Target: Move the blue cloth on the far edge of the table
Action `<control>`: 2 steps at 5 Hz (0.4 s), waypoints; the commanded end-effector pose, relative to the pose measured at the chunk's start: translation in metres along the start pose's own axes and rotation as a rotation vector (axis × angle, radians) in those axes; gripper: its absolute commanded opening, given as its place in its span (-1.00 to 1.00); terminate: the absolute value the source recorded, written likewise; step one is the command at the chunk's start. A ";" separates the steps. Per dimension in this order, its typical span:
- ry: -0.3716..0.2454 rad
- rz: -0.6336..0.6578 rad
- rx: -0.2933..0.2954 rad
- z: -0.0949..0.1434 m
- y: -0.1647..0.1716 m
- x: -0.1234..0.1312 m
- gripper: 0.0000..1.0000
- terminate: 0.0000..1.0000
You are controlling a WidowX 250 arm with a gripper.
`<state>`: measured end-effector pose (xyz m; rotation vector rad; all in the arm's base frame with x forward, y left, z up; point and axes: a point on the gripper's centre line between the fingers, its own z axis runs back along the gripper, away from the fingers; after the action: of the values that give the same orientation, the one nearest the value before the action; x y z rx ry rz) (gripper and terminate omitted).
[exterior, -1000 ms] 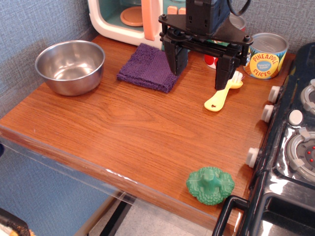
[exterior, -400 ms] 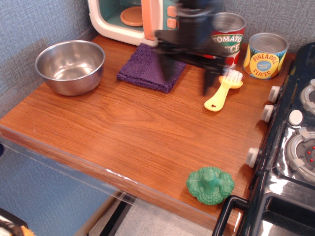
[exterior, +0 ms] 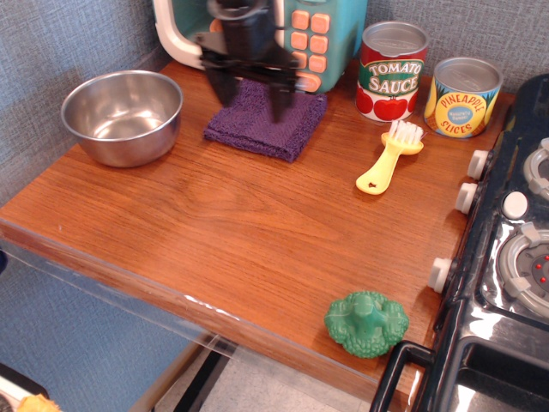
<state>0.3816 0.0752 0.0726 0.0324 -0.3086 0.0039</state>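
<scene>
The blue cloth (exterior: 266, 124), a folded square of dark purple ribbed fabric, lies at the back of the reddish-brown wooden table (exterior: 249, 232), just in front of the toy microwave. My black gripper (exterior: 250, 99) hangs right over the cloth's far half. Its two fingers are spread apart and point down, with nothing between them. I cannot tell whether the fingertips touch the fabric.
A steel bowl (exterior: 123, 116) stands at the back left. A toy microwave (exterior: 313, 39) is behind the cloth. Tomato sauce (exterior: 392, 70) and pineapple (exterior: 463, 96) cans stand back right. A yellow brush (exterior: 389, 156), a green broccoli toy (exterior: 366, 323) and the black stove (exterior: 506, 275) are on the right.
My gripper has swept left from in front of the cans and brush to over the cloth. The cloth has not moved. The tomato can is now uncovered.
</scene>
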 end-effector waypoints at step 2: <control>-0.030 -0.043 -0.109 -0.045 0.002 0.066 1.00 -1.00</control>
<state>0.4493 0.0816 0.0260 -0.0854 -0.2792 -0.0355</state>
